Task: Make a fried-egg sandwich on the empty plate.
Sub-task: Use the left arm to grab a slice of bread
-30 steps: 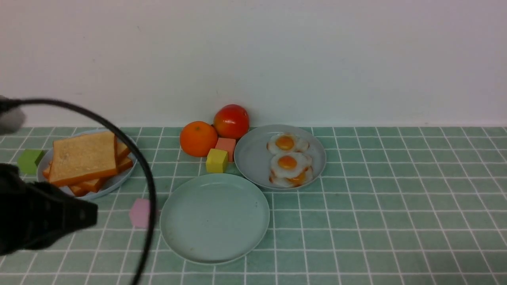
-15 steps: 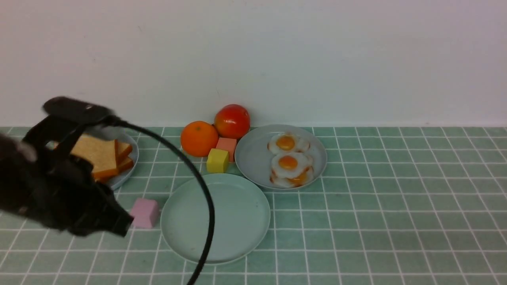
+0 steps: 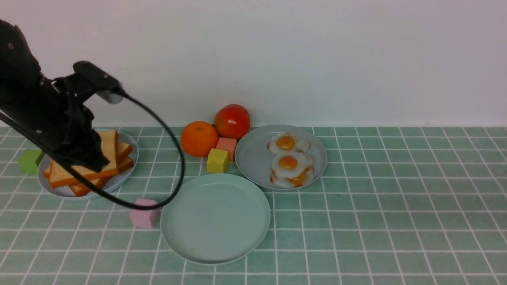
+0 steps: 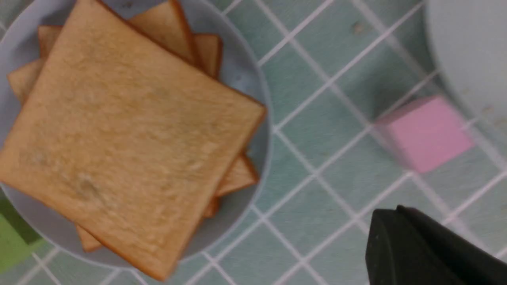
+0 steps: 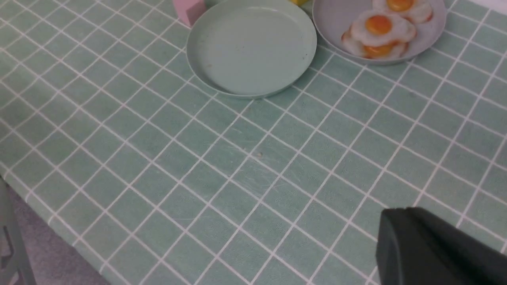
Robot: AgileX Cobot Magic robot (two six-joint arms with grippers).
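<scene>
One left arm (image 3: pixel 47 118) aslant by toast (image 4: pixel 126 134)

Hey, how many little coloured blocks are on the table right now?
4. Green block, left of the toast plate; pink block, at the left edge of the mint plate; yellow block with salmon block just behind it, right of the orange. The left arm could hide more.

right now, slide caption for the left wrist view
Toast stack on its grey-blue plate, pink block nearby, left gripper shut.
</scene>
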